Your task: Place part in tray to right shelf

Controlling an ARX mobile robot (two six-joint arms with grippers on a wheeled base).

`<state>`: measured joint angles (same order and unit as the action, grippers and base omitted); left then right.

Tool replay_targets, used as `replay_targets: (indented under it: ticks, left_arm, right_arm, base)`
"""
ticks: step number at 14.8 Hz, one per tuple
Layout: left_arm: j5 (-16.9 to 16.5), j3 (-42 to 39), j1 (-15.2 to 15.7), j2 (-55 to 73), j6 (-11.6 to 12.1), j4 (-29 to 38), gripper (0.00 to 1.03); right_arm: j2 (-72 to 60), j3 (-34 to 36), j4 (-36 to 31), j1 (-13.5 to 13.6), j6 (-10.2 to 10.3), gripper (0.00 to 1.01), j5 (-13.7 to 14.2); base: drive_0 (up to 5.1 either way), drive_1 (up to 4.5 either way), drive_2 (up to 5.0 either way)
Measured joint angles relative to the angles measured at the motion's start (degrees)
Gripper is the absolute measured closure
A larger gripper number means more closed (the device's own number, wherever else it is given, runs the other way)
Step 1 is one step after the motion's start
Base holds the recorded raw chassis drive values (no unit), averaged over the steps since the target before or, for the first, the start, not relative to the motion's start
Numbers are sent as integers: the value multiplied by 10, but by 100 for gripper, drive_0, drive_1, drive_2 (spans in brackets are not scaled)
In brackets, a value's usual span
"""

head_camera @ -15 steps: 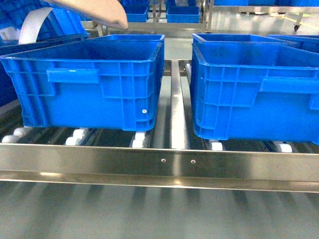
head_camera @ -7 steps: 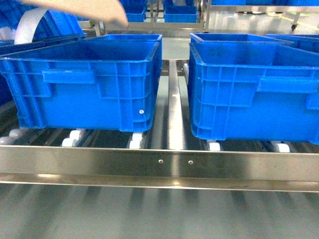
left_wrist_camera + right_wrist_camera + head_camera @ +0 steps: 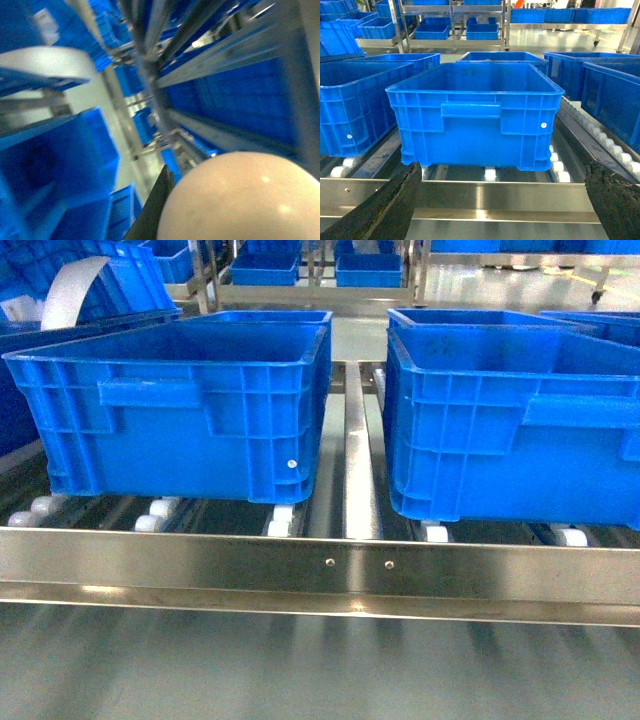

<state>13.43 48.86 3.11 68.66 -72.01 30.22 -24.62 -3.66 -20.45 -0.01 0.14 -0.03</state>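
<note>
The part is in my left gripper. A cream-white rounded surface, which I take for the part (image 3: 245, 200), fills the lower right of the left wrist view. My left gripper (image 3: 172, 212) is shut on it. One dark finger (image 3: 155, 210) lies flat against it and the other is hidden behind it. In the right wrist view my right gripper (image 3: 497, 210) is open with nothing between its fingers. It hangs just in front of the right shelf's steel front rail (image 3: 495, 195). The head view shows that rail (image 3: 200, 558) and the white rollers (image 3: 282, 520), but neither gripper.
Two large blue ribbed crates (image 3: 190, 405) (image 3: 510, 420) stand side by side on the rollers, with a steel divider (image 3: 358, 460) between them. The right wrist faces one crate (image 3: 475, 110). A white curved strip (image 3: 70, 285) rises at far left. More crates and racks stand behind.
The part in my left gripper, which reached across the top left of the head view, has gone from it. The crates and the rack stay put, apart from a small sideways wobble of the view.
</note>
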Motion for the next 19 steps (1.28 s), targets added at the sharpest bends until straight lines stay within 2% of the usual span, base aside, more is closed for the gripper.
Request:
replay_targets:
  ticks: [1, 2, 5, 6, 8, 9, 10, 11, 12, 13, 15, 16, 19]
  left_arm:
    - [-7, -12, -1, 27, 0, -23, 91]
    - [-39, -23, -1, 34, 20, -56, 91]
    - [-54, -33, -10, -25, 44, -42, 91]
    - [-57, -55, -19, -49, 59, -43, 91]
    - [-53, -104, -49, -83, 115, -58, 91]
    - [-46, -127, -70, -99, 163, -68, 91]
    - [-24, -159, -115, -110, 266, -58, 91]
    - [-54, -227, -111, -146, 549, -23, 91]
    - [-77, -318, -88, -203, 693, -2, 91]
    - [-84, -334, -85, -217, 699, -1, 91]
    - [-96, -360, -70, -244, 708, 3, 91]
    - [-129, -376, -39, -263, 709, 1, 91]
    - [-127, -389, -29, -278, 711, -2, 91]
  right_arm:
    - [0, 0, -1, 0, 0, 3, 0]
    - [0, 0, 0, 0, 0, 3, 0]
    - [0, 0, 0, 0, 0, 3, 0]
    - [0, 0, 0, 0, 0, 3, 0]
    - [0, 0, 0, 0, 0, 3, 0]
    - [0, 0, 0, 0, 0, 3, 0]
    - [0, 0, 0, 0, 0, 3, 0]
    - [27, 6, 18, 0, 0, 28, 0]
    - [69, 17, 48, 0, 0, 68, 0]
    - [72, 28, 26, 0, 0, 76, 0]
    - [90, 30, 47, 0, 0, 94, 0]
    - [103, 30, 60, 0, 0, 99, 0]
    - [114, 30, 70, 0, 0, 99, 0]
  base:
    - [0, 0, 0]
    - [0, 0, 0]
    - [0, 0, 0]
    - [0, 0, 0]
    - [0, 0, 0]
    - [0, 0, 0]
    - [0, 0, 0]
    - [0, 0, 0]
    - [0, 0, 0]
    - [0, 0, 0]
    - [0, 0, 0]
    - [0, 0, 0]
    - [0, 0, 0]
